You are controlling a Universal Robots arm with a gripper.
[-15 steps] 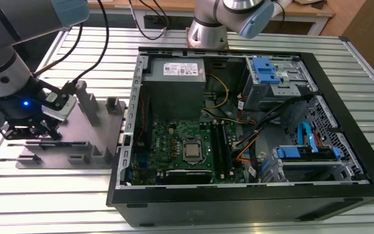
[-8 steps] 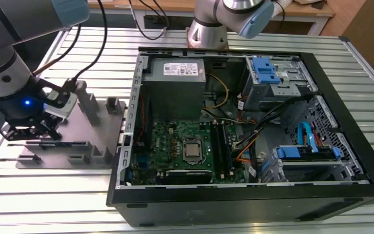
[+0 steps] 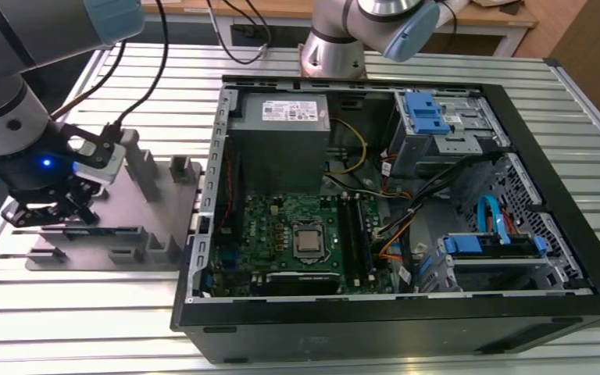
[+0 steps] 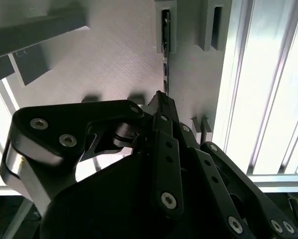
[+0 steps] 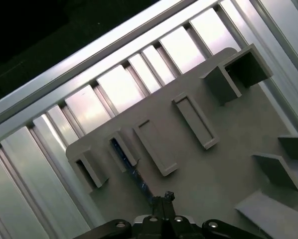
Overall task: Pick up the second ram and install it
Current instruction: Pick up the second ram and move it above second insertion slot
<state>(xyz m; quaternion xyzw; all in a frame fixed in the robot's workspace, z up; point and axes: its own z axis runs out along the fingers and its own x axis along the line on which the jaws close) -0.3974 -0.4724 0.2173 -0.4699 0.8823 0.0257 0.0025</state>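
The second ram [image 5: 134, 172] is a thin dark blue-green stick standing on edge in a slot of the grey moulded tray [image 5: 214, 164]. In the second wrist view the second ram [image 4: 165, 64] shows as a narrow dark line running up to my gripper [image 4: 160, 99]. The black fingertips sit together at the stick's near end, shut on it. In the exterior view my gripper [image 3: 52, 219] hangs low over the tray [image 3: 123, 203] at the exterior view's left, beside the dark strip of the second ram [image 3: 100, 231].
An open computer case [image 3: 550, 180] lies at the exterior view's right, with the green motherboard [image 3: 279, 219] and long black sockets [image 3: 355, 226] inside. Upright posts [image 3: 144, 172] rise from the tray. Another arm's base [image 3: 331, 51] stands behind the case. Slatted metal table [image 3: 71, 312].
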